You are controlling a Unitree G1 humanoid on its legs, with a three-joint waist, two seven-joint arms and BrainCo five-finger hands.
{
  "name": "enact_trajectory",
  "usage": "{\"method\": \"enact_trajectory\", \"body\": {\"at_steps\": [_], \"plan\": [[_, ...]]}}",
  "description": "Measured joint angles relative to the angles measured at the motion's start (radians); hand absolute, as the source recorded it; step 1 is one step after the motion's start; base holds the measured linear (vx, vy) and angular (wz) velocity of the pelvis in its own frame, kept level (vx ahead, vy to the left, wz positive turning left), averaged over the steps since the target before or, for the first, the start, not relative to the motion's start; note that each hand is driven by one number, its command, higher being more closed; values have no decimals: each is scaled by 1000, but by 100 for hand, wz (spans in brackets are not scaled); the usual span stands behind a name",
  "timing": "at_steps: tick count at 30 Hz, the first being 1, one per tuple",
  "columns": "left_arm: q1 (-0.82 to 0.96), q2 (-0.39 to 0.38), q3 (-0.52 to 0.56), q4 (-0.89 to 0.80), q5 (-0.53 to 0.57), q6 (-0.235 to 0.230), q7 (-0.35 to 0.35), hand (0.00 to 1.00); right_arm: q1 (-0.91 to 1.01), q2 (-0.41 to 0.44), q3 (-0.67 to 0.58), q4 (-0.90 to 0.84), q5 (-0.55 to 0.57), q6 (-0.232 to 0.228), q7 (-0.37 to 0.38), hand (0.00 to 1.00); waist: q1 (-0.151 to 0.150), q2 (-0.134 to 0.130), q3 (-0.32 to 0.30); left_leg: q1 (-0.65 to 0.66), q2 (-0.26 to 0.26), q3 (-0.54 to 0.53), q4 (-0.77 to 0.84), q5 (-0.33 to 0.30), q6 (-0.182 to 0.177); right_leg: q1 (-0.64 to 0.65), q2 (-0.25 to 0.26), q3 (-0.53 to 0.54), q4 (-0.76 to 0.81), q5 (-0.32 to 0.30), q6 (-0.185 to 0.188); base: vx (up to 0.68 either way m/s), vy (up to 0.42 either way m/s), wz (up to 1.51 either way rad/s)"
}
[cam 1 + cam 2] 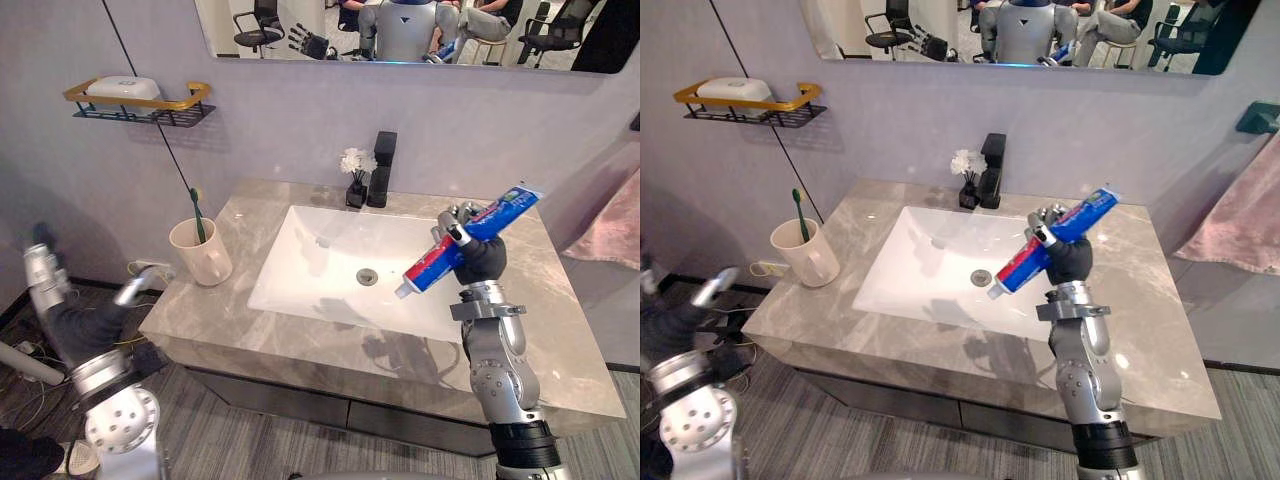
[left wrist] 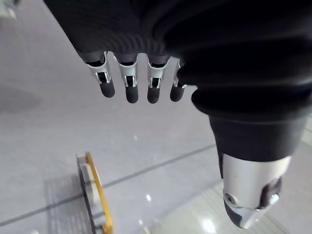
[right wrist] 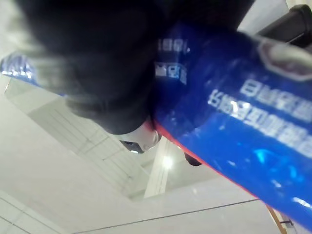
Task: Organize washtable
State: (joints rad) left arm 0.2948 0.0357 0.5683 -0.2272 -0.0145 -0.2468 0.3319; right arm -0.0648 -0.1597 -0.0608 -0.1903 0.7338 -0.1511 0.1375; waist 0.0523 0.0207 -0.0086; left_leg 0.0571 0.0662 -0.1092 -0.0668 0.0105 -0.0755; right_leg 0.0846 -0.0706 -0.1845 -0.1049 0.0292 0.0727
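1. The right hand [image 1: 483, 260] is clenched round a toothpaste tube [image 1: 432, 264], fingers and thumb wrapped about its middle; the tube is held in the air on a slant, white cap low toward the basin, crimped tail high toward the wall.
2. Tube and hand hang above the right rim of the sink [image 1: 320, 270], over the right part of the counter [image 1: 220, 330]; the tube touches neither.
3. The left hand [image 1: 75, 320] is low, beyond the counter's left edge; its fingers are relaxed and hold nothing.
4. Further out, a cream cup [image 1: 205, 262] with a green toothbrush [image 1: 198, 215] stands at the counter's left end, well apart from the tube; a black faucet [image 1: 381, 168] and a small vase of white flowers [image 1: 354, 180] stand behind the sink; a gold-railed shelf [image 1: 140, 103] carrying a soap hangs on the wall above the cup.
5. By my reading the tube is lifted and in carry, not yet put away; the cup looks its likeliest home.
6. That move would call for a reach across the basin, turning the tube upright, then lowering it beside the toothbrush gently enough not to tip the cup.
7. The head views give the whole layout and the gap from tube to cup; the right wrist view shows the blue tube pressed tight against the dark cover, confirming a firm grasp; the left wrist view shows the empty fingers with the shelf beyond them.
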Motion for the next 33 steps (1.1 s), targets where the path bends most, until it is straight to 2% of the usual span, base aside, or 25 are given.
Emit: {"method": "enact_trajectory", "body": {"at_steps": [1, 4, 6, 13, 15, 21, 25, 33], "plan": [[0, -10, 10, 43, -24, 1, -4, 0, 0, 1, -11, 0, 0, 0, 0, 100, 15, 1, -2, 0, 0, 0, -1, 0, 0, 0, -1, 0, 0, 0, 0, 0, 0, 0], [2, -20, 14, 196, -66, 6, -26, 0, 0, 5, -21, 0, 0, 0, -1, 100, 18, 5, -6, 0, -2, -6, -1, 0, 0, 2, -2, -6, 0, -2, 0, -8, 1, 5], [18, -34, 13, 338, -94, 31, -50, 0, 0, 16, -21, 0, 0, 0, -1, 100, 18, 2, -9, -6, -1, -12, 0, 0, 0, 0, -1, -12, 0, -5, 0, -13, -3, 9], [21, -43, -38, 595, -90, 69, -96, 0, 0, 38, -18, 0, 0, -2, -3, 100, 19, -8, -15, -11, -1, -27, 1, 0, 0, 2, -4, -28, 0, -8, 1, -7, -2, 7], [20, -43, -73, 670, -88, 79, -118, 0, 0, 38, -18, 0, -11, -23, -7, 100, 19, -8, -15, -11, -1, -27, 1, 0, 0, 2, -5, -28, 0, -9, 1, 0, 0, 0], [15, -43, -155, 817, -51, 88, -162, 0, 0, 49, -18, 0, -45, -40, -31, 100, 17, -10, -14, -11, 0, -27, 4, 0, 0, 4, -4, -28, 0, -9, 1, 0, 0, 0], [5, -23, -260, 943, -49, 110, -204, 0, 0, 49, -9, 0, -78, -41, -35, 100, 18, -21, -7, -10, 3, -29, 10, -1, -1, 9, -3, -29, 0, -9, 1, 0, 0, 0], [-1, -5, -372, 1019, -16, 116, -224, 0, -44, 42, 68, 0, -144, -43, -64, 100, 20, -37, 6, -9, 4, -30, 13, -1, -1, 12, -2, -29, 0, -9, 0, -4, 0, 0]]}}
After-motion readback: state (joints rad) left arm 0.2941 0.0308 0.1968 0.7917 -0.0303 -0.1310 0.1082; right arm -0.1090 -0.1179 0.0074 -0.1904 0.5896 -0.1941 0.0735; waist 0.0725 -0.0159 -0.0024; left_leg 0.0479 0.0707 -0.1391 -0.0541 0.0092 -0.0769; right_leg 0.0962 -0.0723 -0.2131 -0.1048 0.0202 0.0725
